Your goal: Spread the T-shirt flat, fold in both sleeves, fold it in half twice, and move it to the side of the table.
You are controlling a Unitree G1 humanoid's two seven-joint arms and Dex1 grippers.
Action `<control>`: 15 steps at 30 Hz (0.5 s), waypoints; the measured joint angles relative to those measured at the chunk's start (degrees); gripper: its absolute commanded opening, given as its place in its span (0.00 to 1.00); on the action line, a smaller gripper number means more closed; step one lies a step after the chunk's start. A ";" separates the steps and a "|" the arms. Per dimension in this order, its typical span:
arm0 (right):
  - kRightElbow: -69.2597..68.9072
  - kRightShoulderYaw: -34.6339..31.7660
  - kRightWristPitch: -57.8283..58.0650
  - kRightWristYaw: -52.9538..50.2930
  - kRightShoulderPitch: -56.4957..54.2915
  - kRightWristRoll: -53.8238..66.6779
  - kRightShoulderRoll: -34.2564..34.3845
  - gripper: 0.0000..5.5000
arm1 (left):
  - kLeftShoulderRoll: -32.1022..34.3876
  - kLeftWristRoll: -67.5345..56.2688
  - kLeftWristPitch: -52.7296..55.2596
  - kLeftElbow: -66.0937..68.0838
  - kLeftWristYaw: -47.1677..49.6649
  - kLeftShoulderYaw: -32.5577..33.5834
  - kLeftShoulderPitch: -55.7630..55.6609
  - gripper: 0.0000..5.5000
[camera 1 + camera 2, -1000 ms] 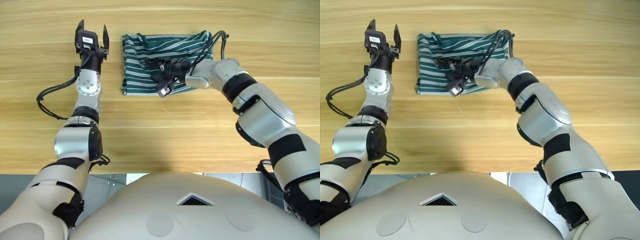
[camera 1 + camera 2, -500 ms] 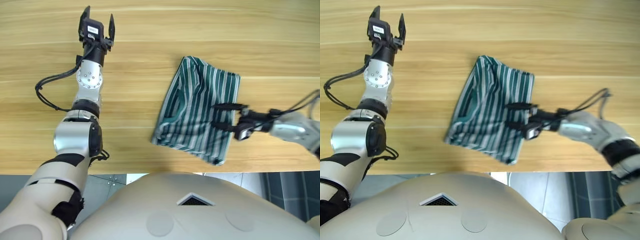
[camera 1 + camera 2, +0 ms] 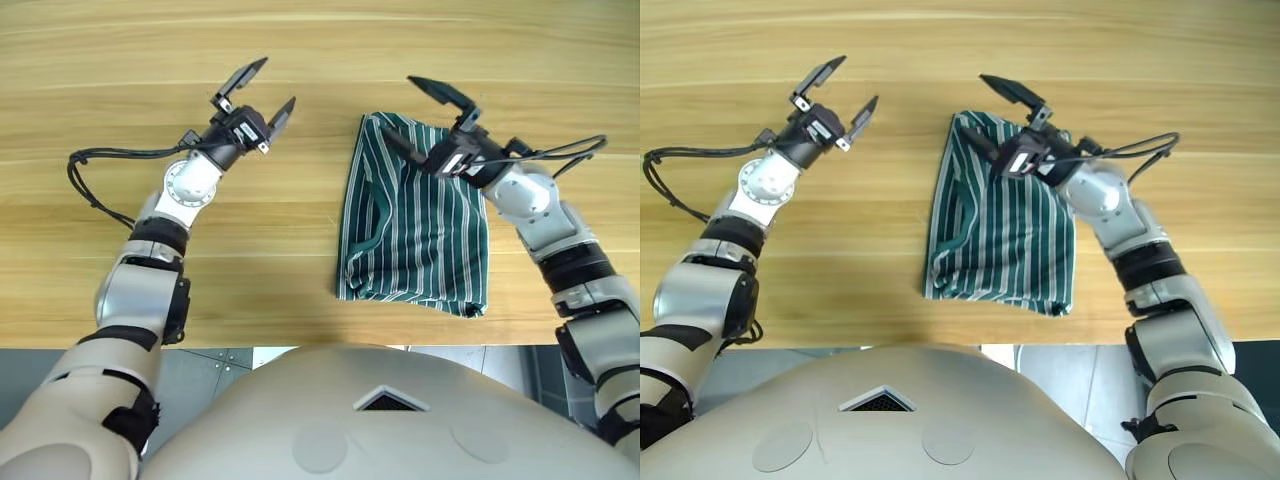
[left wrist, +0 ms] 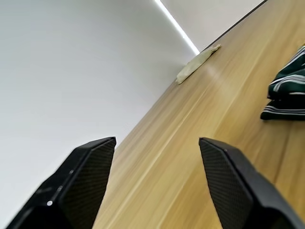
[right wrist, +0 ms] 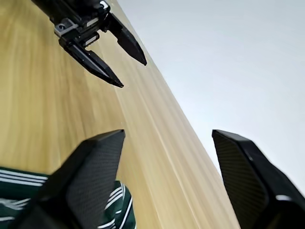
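**1. T-shirt**: dark green with white stripes, folded into a compact, roughly rectangular packet. It lies flat on the table, to the robot's right of centre, with its near hem close to the table's front edge. No sleeve sticks out, so the folding appears done. The edges are slightly uneven. Judged: this spot is the set-aside position, or close to it.

**2. Right gripper**: fingers spread wide, holding nothing. It sits over the packet's far edge with its fingertips tilted upward, off the cloth. Judged: the wide spread keeps the fingers free of the fabric, so the packet is not dragged out of shape.

**3. Left gripper**: fingers spread wide, empty. It is held above bare wood, well apart from the T-shirt, on the packet's left. Judged: it is moving clear of the packet because a folded packet needs no second hold.

**4. Black cables**: one loop lies beside the left forearm on the table, and another arcs off the right wrist.

**5. Pale strip**: lies at the table's far edge, well apart from the T-shirt; what it is cannot be told
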 measured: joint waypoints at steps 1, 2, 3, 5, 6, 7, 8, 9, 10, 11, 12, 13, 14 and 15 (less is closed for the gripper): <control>-0.12 -0.35 0.33 0.13 0.29 -1.46 -0.06 0.61 | 0.09 -0.25 -0.09 -0.05 -0.08 -0.02 0.07 0.59; -0.75 -0.75 0.25 0.99 1.00 -1.60 -0.49 0.61 | 0.15 -0.07 -0.02 -0.11 0.11 -0.28 0.07 0.59; -1.88 -1.36 -0.49 2.05 2.24 -1.57 -1.54 0.61 | 0.32 0.85 0.13 -0.13 0.34 -1.11 0.10 0.59; -3.55 -4.30 -1.47 3.19 4.91 -1.51 -5.12 0.61 | 0.44 3.88 -0.21 -0.13 -0.49 -4.01 1.20 0.59; -3.92 -5.87 -1.38 3.22 4.99 -1.53 -6.00 0.61 | 0.41 4.16 -0.57 -0.16 -0.98 -4.95 1.93 0.59; -4.15 -7.24 -1.06 3.13 4.91 -1.62 -6.34 0.61 | 0.24 4.35 -0.76 -0.18 -1.19 -5.45 2.21 0.59; -4.14 -8.11 -0.45 3.09 4.62 -2.07 -6.34 0.61 | 0.25 4.40 -0.76 -0.38 -1.14 -5.50 2.17 0.59; -3.85 -8.54 -0.05 2.78 4.15 -3.15 -6.08 0.61 | 0.27 4.42 -0.76 -0.53 -1.01 -5.55 2.17 0.59; -2.19 -8.71 0.97 2.39 2.62 -4.85 -5.05 0.61 | 0.09 4.55 -0.76 -0.92 -0.78 -5.86 2.14 0.59; -1.16 -8.71 1.28 2.32 1.70 -5.58 -4.50 0.61 | -0.13 4.72 -0.74 -1.19 -0.65 -6.07 2.15 0.59; 1.88 -8.56 2.33 1.48 -0.74 -7.79 -2.74 0.61 | -0.87 5.83 -0.73 -1.86 -0.26 -7.14 2.08 0.59; 4.23 -7.78 2.79 1.15 -2.72 -9.75 -1.57 0.61 | -1.53 7.06 -0.72 -2.58 0.01 -8.20 2.10 0.59; 6.63 -6.51 3.15 0.99 -4.41 -11.87 -0.27 0.61 | -2.05 8.53 -0.68 -3.56 0.33 -9.17 2.09 0.59; 7.87 -5.92 3.04 0.95 -4.95 -12.76 0.44 0.61 | -2.25 9.19 -0.68 -4.18 0.50 -9.88 2.08 0.59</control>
